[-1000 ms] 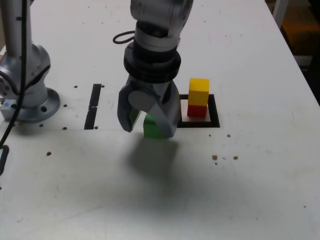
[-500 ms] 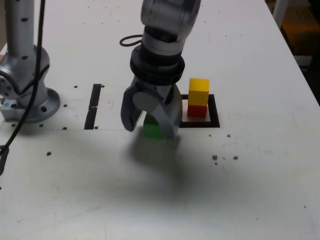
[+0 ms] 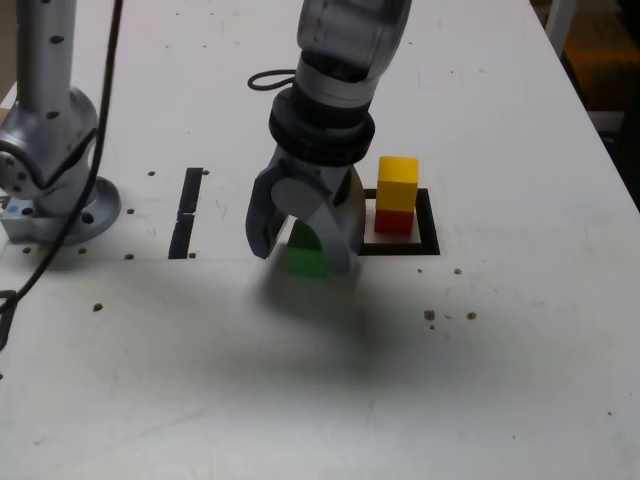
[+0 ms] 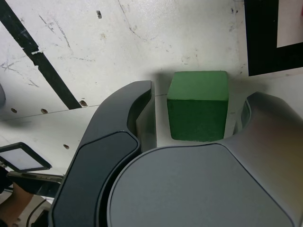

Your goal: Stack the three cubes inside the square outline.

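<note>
The Unitree Z1 gripper (image 3: 308, 258) is released: its jaws stand apart, one to either side of the green cube (image 4: 198, 106), with a visible gap between each fingertip and the cube in the wrist view. The green cube sits upright on the white tabletop (image 3: 520, 330), outside the square outline (image 3: 430, 225), near its edge on the exterior view's left. Within the outline, the red cube (image 3: 394, 221) is at the bottom and the yellow cube (image 3: 398, 183) rests on top of it; both are upright. Two short black tape strips (image 3: 184, 214) lie end to end between the arm's base (image 3: 75, 215) and the gripper. A hand (image 4: 18, 201) is visible at the edge of the wrist view, near a dark-framed object (image 4: 23, 157).
</note>
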`<state>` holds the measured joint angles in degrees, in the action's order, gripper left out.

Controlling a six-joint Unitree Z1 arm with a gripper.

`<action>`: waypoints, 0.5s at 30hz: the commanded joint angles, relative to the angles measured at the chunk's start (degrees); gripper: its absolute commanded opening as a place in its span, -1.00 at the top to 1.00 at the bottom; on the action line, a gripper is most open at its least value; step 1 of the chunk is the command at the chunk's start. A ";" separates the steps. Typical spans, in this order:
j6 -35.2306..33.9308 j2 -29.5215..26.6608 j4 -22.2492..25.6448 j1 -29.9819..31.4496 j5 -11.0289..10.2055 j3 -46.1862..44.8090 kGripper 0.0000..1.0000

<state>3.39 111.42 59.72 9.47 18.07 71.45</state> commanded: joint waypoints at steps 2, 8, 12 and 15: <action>0.44 0.51 0.07 -0.07 0.54 0.02 -0.40; 1.24 0.78 0.13 -0.32 1.25 -0.19 -0.37; 1.77 0.79 0.28 -0.66 1.50 -0.33 -0.16; 1.87 0.73 0.12 -0.90 1.51 -0.58 0.10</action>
<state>5.20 112.05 59.81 8.82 19.48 71.16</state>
